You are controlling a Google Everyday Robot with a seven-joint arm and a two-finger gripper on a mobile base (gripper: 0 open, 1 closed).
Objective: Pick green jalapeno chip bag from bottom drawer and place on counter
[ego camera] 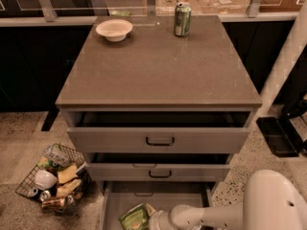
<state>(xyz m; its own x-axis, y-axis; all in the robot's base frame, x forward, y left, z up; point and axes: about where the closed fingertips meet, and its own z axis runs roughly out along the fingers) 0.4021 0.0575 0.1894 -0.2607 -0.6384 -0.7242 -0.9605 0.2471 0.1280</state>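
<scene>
The green jalapeno chip bag (pixel 135 218) lies in the open bottom drawer (pixel 115 200), at the lower edge of the camera view. My gripper (pixel 152 221) reaches into that drawer from the right, its white wrist right against the bag's right side. One tan fingertip shows beside the bag's top right edge. The counter (pixel 158 66) is the grey-brown top of the cabinet above.
A white bowl (pixel 114 29) and a green drink can (pixel 182 19) stand at the back of the counter. The two upper drawers (pixel 159 140) are pulled partly out. A wire basket (pixel 53 178) of trash sits on the floor at the left. My white arm (pixel 273 205) fills the lower right.
</scene>
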